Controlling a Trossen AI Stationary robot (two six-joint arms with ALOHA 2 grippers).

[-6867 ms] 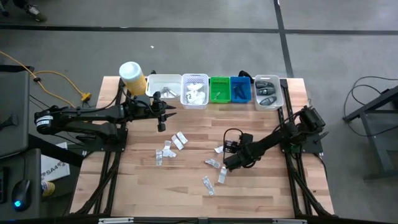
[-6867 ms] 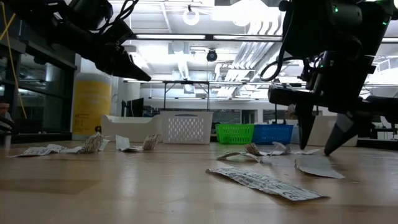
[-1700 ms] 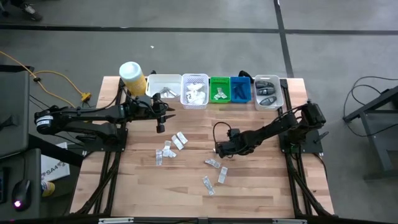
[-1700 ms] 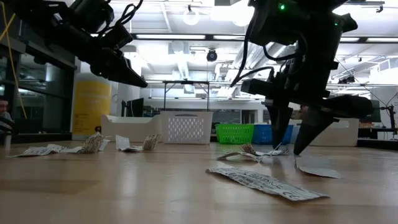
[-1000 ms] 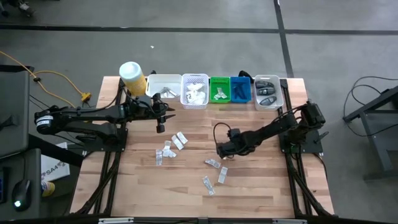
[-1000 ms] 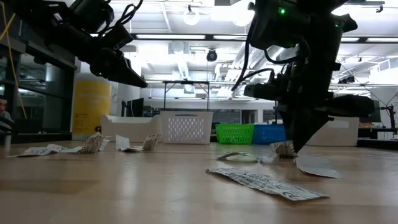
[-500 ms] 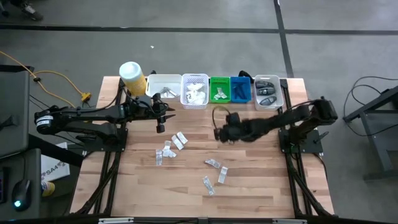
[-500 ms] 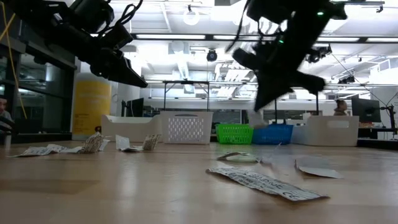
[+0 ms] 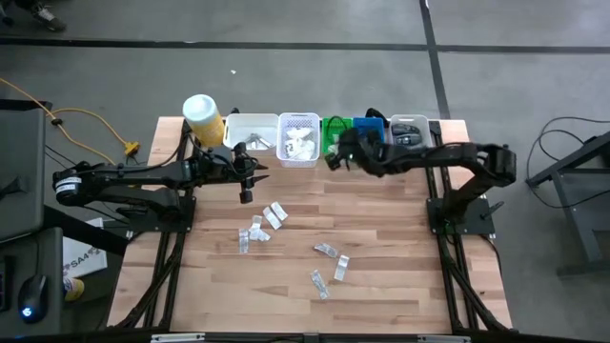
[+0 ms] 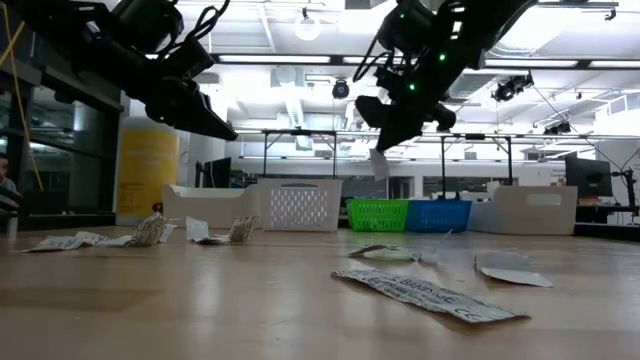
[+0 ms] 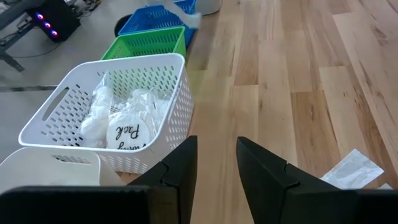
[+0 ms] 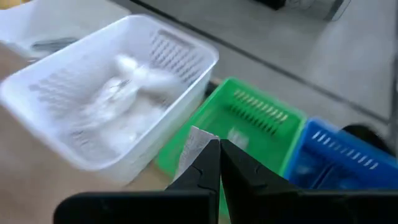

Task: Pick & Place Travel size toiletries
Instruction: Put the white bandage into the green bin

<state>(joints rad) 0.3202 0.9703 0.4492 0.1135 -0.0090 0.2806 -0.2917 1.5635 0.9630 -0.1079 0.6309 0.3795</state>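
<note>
Several clear and white sachets lie flat on the wooden table: a pair (image 9: 275,214), a cluster (image 9: 251,234) and a group (image 9: 330,262) nearer the front. My right gripper (image 9: 333,155) hangs above the green basket (image 9: 335,138) at the far edge, shut on one small sachet (image 10: 378,163). My left gripper (image 9: 247,183) is partly open. It hovers off the table in front of the plain white bin, beside the white perforated basket (image 11: 118,118), which holds white packets. My right gripper pinches the small sachet by its upper edge (image 12: 200,144) between the two fingertips, coming from above and slanting toward the far edge. The sachet is lifted clear and hangs below the fingers (image 10: 388,128), over the near rim of the green basket (image 12: 249,124).
A row of bins lines the far edge: a plain white bin (image 9: 250,131), the perforated one (image 9: 298,140), green, blue (image 9: 370,138), and a white one with dark items (image 9: 412,140). A yellow canister (image 9: 203,116) stands at the far left. Bare wood shows on the table's right half.
My right gripper shut on a sachet at the table near the middle, rose with it and swung toward the far edge until it stood above the green basket. The sachet went from lying on the wood to hanging clear in the air.
</note>
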